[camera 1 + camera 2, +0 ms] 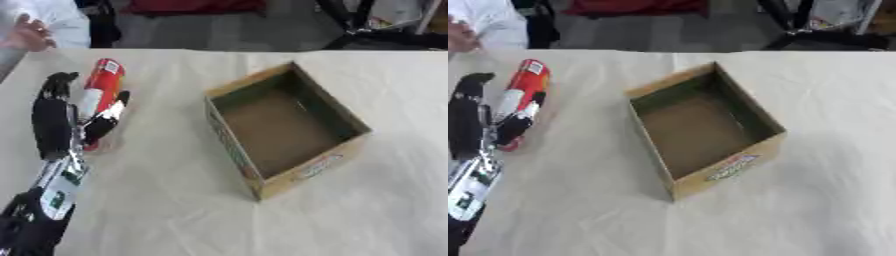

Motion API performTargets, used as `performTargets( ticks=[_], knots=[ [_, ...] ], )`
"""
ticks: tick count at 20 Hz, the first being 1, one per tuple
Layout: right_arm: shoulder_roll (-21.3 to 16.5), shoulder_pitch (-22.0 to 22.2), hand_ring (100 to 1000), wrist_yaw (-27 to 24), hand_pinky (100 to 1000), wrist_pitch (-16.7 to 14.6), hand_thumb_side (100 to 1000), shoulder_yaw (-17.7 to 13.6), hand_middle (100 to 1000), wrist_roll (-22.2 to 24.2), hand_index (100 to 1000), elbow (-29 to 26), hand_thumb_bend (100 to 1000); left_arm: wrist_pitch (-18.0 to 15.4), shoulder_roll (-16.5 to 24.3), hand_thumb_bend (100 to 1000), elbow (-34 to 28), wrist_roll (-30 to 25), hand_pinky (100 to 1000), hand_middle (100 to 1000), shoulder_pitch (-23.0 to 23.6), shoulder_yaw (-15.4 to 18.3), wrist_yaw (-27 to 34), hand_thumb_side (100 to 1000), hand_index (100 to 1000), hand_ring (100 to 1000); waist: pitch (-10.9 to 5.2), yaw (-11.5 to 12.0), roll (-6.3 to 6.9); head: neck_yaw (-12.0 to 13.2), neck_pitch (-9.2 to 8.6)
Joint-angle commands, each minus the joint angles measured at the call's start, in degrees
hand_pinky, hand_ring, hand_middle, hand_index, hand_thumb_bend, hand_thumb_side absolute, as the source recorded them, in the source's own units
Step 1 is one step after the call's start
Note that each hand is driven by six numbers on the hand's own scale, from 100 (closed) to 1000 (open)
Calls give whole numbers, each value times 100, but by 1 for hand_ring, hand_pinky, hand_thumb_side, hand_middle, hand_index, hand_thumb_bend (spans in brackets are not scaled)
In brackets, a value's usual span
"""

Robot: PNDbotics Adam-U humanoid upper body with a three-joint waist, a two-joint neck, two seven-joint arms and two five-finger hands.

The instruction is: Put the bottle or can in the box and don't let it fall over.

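A red and white bottle point(103, 85) lies on the table at the left, its base near my left hand's wrist. My left hand point(52, 125) reaches in from the lower left. Its straight fingers point(56, 90) rise along the bottle's left side and its thumb point(109, 116) lies across the bottle's right front, so the bottle sits between them. The fingers are not curled round it. An open cardboard box point(306, 172) with a printed front wall stands empty in the middle of the table, to the right of the bottle. My right hand shows in neither view.
A pale cloth covers the table point(157, 200). A person's hand point(26, 35) and white sleeve hover at the far left corner, apart from the bottle. Dark stands and a red object lie beyond the far edge.
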Motion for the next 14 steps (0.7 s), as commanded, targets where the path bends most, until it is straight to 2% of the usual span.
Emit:
performTargets(
  ticks=[1, 7, 14],
  knots=[
    [-136, -67, 839, 24, 880, -15, 737, -37, 829, 17, 872, -137, 173, 181, 69, 685, -82, 27, 760, 766, -82, 76, 170, 803, 818, 796, -68, 1, -11, 33, -52],
    [-137, -63, 839, 20, 881, -15, 741, -36, 830, 16, 873, -137, 166, 467, 64, 681, -75, 26, 761, 766, -65, 77, 205, 810, 817, 795, -72, -2, -3, 51, -34],
    [-137, -61, 840, 15, 881, -15, 745, -37, 830, 13, 873, -135, 158, 520, 51, 683, -12, -30, 760, 765, -51, 72, 258, 817, 818, 795, -70, -11, -3, 51, -55]
  ],
)
